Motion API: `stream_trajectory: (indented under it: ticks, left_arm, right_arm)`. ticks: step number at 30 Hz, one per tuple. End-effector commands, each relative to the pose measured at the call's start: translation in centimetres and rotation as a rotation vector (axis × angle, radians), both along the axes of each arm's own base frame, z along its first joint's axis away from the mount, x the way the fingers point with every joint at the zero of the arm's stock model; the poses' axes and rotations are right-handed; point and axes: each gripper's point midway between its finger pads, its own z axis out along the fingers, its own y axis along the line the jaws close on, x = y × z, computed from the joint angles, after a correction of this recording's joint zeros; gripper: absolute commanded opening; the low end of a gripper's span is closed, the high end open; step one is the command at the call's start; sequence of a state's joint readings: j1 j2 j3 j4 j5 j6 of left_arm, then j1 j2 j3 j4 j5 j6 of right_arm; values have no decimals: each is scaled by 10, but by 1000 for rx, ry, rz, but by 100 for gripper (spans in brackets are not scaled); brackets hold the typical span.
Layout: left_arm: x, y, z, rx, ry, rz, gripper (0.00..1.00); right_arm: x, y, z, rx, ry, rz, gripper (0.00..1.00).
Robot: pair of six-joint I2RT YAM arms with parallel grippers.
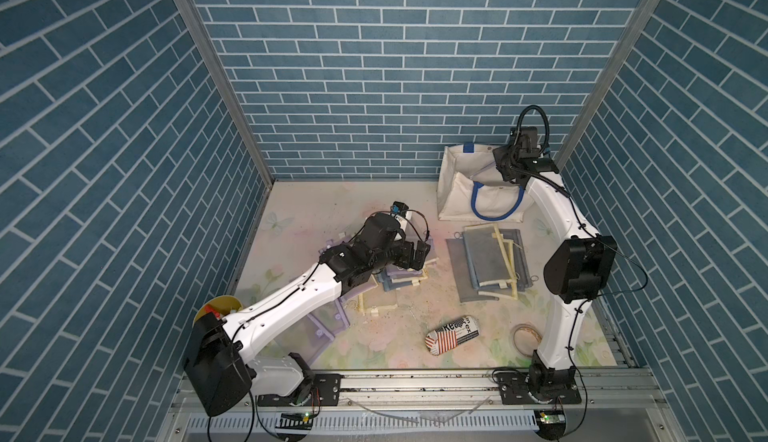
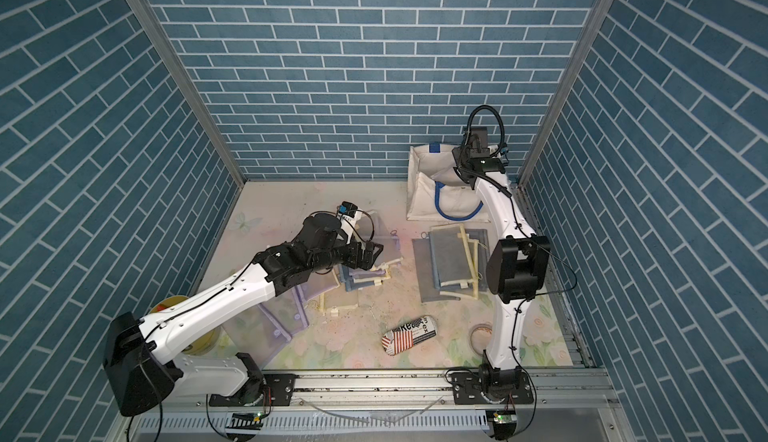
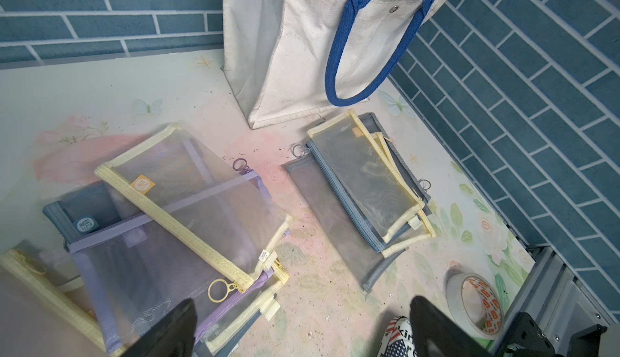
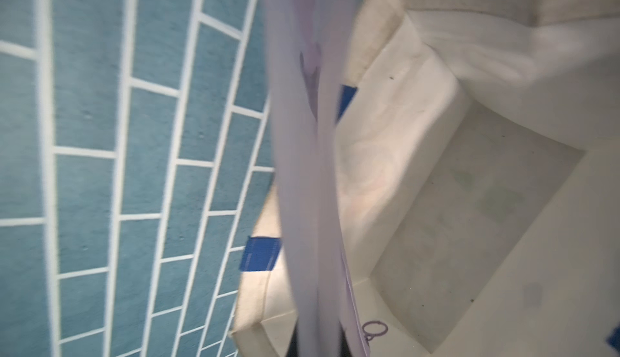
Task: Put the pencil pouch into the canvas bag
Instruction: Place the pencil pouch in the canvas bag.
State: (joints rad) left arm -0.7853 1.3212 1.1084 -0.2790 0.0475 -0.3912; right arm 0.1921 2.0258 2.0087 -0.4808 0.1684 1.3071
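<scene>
Bimanual cell seen from above, near edge to far wall. Nearest the arm bases, a newsprint-patterned case (image 1: pixel 453 334) and a tape roll (image 1: pixel 524 336) lie on the floral bench (image 1: pixel 307 211). Further in, the left pincer (image 1: pixel 420 253) hangs released, jaws wide and holding nothing, above the lilac-and-yellow stack (image 3: pixel 188 211) of mesh pouches. The grey-blue stack (image 1: pixel 486 261) lies apart from it, just in front of the canvas bag (image 1: pixel 457 199). The bag stands upright in the far right corner, mouth open, near wall sagging inward, 1 blue handle (image 1: pixel 494 207) draped down its front. Over that mouth the right pincer (image 4: pixel 318 342) is clenched on 1 edge of the pencil pouch (image 4: pixel 302 170), a limp lilac mesh sleeve. Likely hazards: the pouch appears to hang close to the bag's rear rim, so a release here could leave it draped over that rim or the rear handle (image 1: pixel 468 147), or let it slip between bag and wall; pressing on the slack canvas could fold the mouth shut. Position: the pouch dangles directly from the right pincer's tips, above the bag's bare floor and not yet resting inside; the wrist view is blurred, so contact with the rim cannot be judged.
</scene>
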Motion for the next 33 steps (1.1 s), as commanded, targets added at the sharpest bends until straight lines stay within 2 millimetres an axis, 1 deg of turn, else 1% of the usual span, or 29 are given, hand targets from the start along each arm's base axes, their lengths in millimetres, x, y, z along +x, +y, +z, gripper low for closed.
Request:
stream_trajectory:
  ticks: [1,5,6,10,11,12,15,18,21,23,24,25,26,27,28,30,31,33]
  left_arm:
    - [4,-1,10,-7,-24,-5,99]
    - [2,0,10,-7,-24,-7,99]
    - [2,1,10,-7,-27,-4,99]
    - [1,5,11,-4,-29,3,99]
    - [0,5,11,-4,-28,3,99]
    - [0,5,12,-5,-28,4,99]
    - [-2,3,13,-19,-23,-6,99]
    - [-4,3,12,-34,-10,-6,99]
    - [-7,5,10,-40,8,1,99]
    - [-9,3,6,-64,36,-3,99]
    - [-10,1,3,-73,55,-6,99]
    - [-11,-2,-2,-82,85,-13,98]
    - [-13,-6,-6,-93,117,-23,97]
    - [-14,-11,-10,-106,145,-32,96]
    - [-15,-18,-13,-129,176,-46,94]
    - [-16,-33,-16,-192,222,-76,93]
    - [-15,-40,-18,-221,241,-86,92]
    - [-12,-52,-23,-251,280,-102,91]
  right_arm:
    - [-14,-3,15,29,-23,-65,0]
    - [-17,0,11,30,-9,-62,0]
    - [-17,1,11,33,-8,-56,3]
    - [-23,1,18,29,-10,-45,21]
    - [-25,0,22,28,-18,-46,28]
    - [-26,0,24,29,-25,-48,38]
    - [-31,-2,28,30,-23,-47,56]
    - [-35,0,38,15,-40,-19,68]
    - [-45,1,57,-56,-49,58,74]
    - [-62,4,71,-159,-33,161,75]
    - [-72,5,74,-203,-17,210,75]
    - [-86,8,74,-247,4,272,75]
    - [-101,12,69,-282,23,343,75]
    - [-115,15,63,-299,42,405,74]
    - [-134,17,56,-314,69,459,74]
    - [-170,19,31,-321,126,553,74]
    - [-189,17,19,-330,156,582,73]
    - [-219,11,-6,-356,217,620,73]
